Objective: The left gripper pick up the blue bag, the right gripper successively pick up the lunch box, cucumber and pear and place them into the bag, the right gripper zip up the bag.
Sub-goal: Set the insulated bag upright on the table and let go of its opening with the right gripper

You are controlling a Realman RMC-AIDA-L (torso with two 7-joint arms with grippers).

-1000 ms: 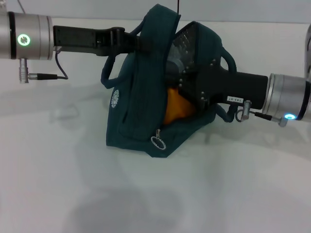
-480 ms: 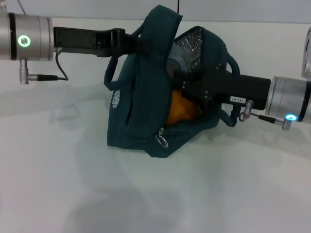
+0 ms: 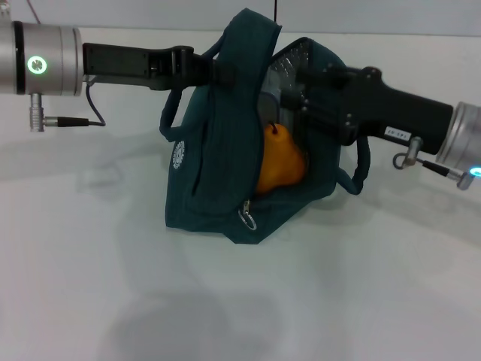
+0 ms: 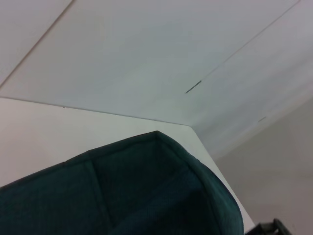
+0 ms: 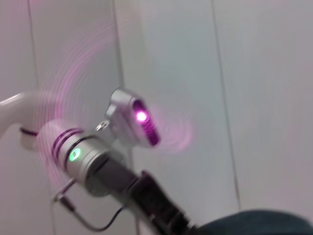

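The left hand (image 3: 214, 69) grips the top of the blue bag (image 3: 218, 173), holding it upright and open on the table (image 3: 113, 286) so the pear (image 3: 279, 162) sits inside, while the right hand (image 3: 289, 94) is at the bag's mouth, its fingers partly open and still opening.

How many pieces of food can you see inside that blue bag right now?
1. An orange-yellow pear sits upright in the open mouth of the blue bag, below the right gripper. More may lie deeper inside, hidden by the fabric and the gripper.
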